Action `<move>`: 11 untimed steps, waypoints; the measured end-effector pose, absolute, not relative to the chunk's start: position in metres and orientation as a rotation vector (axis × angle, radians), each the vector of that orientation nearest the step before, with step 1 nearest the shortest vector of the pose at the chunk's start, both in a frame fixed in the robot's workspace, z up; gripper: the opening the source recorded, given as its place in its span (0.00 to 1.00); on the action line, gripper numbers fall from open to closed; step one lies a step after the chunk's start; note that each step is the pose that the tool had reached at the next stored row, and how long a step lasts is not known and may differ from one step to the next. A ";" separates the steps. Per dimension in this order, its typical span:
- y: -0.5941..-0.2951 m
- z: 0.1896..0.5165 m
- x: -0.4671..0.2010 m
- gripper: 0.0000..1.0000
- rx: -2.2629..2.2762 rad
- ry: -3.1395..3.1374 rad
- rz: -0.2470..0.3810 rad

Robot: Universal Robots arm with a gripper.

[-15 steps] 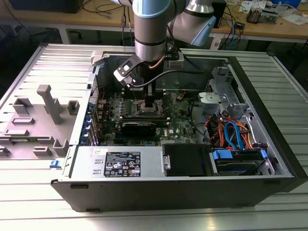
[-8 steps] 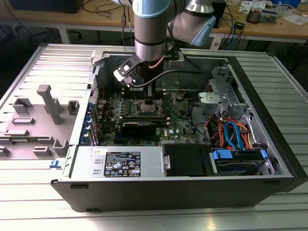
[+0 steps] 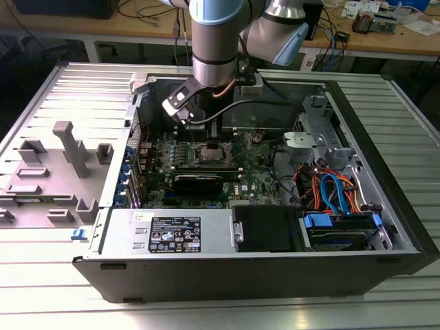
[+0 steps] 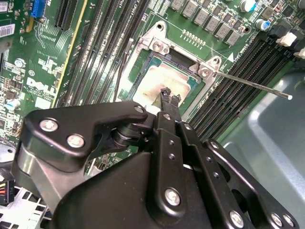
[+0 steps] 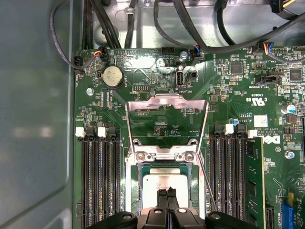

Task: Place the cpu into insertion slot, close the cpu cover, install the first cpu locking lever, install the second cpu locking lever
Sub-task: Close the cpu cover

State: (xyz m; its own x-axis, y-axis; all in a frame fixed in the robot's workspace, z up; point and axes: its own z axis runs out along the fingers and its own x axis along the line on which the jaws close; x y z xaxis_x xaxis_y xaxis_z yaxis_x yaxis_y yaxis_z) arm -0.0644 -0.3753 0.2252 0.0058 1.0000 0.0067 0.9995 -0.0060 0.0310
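The cpu (image 5: pixel 164 182) lies flat in the socket on the green motherboard (image 5: pixel 238 86), its silvery top showing (image 4: pixel 164 76). My gripper (image 5: pixel 167 193) hangs straight over it with the black fingers pressed together, their tips at or just above the chip's top (image 4: pixel 169 94). The cpu cover (image 5: pixel 167 100), a silvery frame with a square cut-out, stands tipped back open on its hinge past the socket. One thin locking lever (image 4: pixel 252 86) sticks out free to one side of the socket. A second lever (image 4: pixel 122 67) runs along the other side. In the exterior view the arm (image 3: pixel 216 62) reaches down into the open case.
Black memory slots (image 5: pixel 97 176) flank the socket on both sides, with a fitted memory stick (image 5: pixel 255 181). Cables (image 5: pixel 157 24) loop past the board. The open computer case (image 3: pixel 275 261) holds a power supply, drive bays and orange and blue cables (image 3: pixel 330 192). A grey fixture (image 3: pixel 69 148) stands at the exterior view's left.
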 end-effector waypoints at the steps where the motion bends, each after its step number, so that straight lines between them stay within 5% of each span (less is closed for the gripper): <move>1: -0.375 0.225 -0.064 0.11 2.216 2.203 0.042; 11: -0.375 0.225 -0.063 0.11 2.216 2.203 0.042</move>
